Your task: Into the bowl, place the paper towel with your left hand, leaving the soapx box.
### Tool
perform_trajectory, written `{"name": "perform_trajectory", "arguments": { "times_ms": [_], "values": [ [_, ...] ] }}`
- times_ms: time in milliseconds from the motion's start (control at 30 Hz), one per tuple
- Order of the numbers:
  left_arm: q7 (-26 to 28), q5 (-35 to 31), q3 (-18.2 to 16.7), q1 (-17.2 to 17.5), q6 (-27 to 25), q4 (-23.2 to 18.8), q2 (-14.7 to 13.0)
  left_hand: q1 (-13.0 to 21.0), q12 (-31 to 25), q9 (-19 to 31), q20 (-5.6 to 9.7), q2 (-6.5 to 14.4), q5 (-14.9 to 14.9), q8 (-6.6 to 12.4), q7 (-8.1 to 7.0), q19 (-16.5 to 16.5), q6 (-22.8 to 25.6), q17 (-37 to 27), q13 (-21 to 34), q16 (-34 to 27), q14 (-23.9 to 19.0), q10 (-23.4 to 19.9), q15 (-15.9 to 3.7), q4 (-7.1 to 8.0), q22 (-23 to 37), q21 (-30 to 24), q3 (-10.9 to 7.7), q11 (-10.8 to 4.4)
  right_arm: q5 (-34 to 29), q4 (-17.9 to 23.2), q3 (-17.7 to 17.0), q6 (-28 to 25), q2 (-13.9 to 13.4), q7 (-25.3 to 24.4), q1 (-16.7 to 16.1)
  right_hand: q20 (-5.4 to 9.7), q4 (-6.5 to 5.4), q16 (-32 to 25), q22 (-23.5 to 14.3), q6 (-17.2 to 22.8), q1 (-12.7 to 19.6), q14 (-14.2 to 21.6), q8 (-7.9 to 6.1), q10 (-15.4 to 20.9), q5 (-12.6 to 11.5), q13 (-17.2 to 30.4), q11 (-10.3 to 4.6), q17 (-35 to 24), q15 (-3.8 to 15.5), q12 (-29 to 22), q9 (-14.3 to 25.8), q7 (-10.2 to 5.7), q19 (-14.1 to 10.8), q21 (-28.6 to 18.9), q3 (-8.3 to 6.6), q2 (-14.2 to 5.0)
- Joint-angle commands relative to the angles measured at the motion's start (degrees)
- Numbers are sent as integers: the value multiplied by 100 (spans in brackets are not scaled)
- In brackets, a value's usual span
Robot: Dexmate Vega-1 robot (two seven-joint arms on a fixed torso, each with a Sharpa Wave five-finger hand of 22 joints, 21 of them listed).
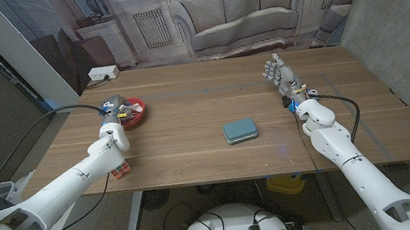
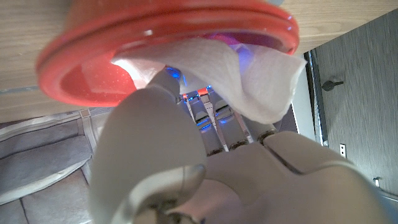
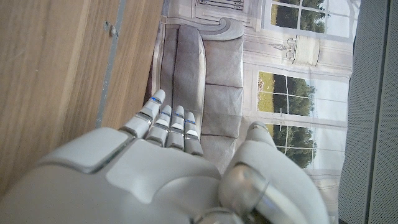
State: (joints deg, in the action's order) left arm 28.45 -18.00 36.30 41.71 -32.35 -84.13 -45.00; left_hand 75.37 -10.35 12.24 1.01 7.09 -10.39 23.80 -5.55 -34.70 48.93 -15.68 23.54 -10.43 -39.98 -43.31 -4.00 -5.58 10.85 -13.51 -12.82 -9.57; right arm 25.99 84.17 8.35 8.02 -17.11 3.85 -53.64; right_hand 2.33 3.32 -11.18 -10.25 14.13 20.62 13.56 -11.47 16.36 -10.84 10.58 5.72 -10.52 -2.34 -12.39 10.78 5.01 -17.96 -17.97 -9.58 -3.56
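A red bowl [image 1: 135,112] sits at the table's left side, and my left hand [image 1: 111,113] is right at its near rim. In the left wrist view the white paper towel [image 2: 252,78] drapes from my left hand's fingers [image 2: 155,124] into the mouth of the red bowl [image 2: 87,84]; the hand [image 2: 205,168] still holds it. The teal soapx box [image 1: 240,130] lies flat near the table's middle, apart from both hands. My right hand [image 1: 283,76] stands upright at the right, fingers extended and holding nothing; its palm [image 3: 155,168] shows in the right wrist view.
A white power strip [image 1: 102,73] lies on the table's far left corner. A black cable [image 1: 65,110] runs across the left edge toward my left hand. Bare wood [image 1: 189,109] lies between the bowl and the box.
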Motion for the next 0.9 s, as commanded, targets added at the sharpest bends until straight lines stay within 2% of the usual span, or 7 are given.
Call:
{"name": "perform_trajectory", "arguments": {
  "times_ms": [33,233,367,900],
  "values": [
    [-93,1,-26,101,-197,-216,-115,-63,12,4,-67,-10,19,-71,2,177,-174,-7,-5,-11,263,281,-607,-3,21,78,-31,12,-3,46,22,37,16,17,-33,14,48,14,-31,54,7,41,11,43,19,17,-6,-29,-4,11,22,9,-33,35,-16,-41],
    [-200,-10,1,123,-318,-319,-162,-141,3,-17,-135,-56,28,-258,-103,626,-648,58,-86,0,880,815,-522,-6,20,179,-25,-12,3,60,26,34,5,43,-30,13,50,16,-32,52,7,40,12,50,20,17,-6,-29,-4,9,22,7,-34,44,-14,-41],
    [-252,-25,10,125,-411,-386,-179,-226,6,-17,-147,-102,36,-312,-150,752,-780,85,-124,-5,1079,1021,-499,18,17,188,11,7,6,72,28,27,-3,58,-21,7,51,17,-32,54,6,37,12,47,20,17,-2,-29,-4,10,22,5,-35,50,-13,-43],
    [-298,-177,36,134,-363,-675,-281,-409,-33,-17,-190,-145,40,-366,-199,917,-912,115,-183,-47,1219,1162,-475,94,13,197,84,6,28,139,5,40,-13,59,-87,2,54,18,-34,49,3,37,15,51,21,17,-4,-29,-15,10,22,-6,-39,69,-9,-46]
  ]
}}
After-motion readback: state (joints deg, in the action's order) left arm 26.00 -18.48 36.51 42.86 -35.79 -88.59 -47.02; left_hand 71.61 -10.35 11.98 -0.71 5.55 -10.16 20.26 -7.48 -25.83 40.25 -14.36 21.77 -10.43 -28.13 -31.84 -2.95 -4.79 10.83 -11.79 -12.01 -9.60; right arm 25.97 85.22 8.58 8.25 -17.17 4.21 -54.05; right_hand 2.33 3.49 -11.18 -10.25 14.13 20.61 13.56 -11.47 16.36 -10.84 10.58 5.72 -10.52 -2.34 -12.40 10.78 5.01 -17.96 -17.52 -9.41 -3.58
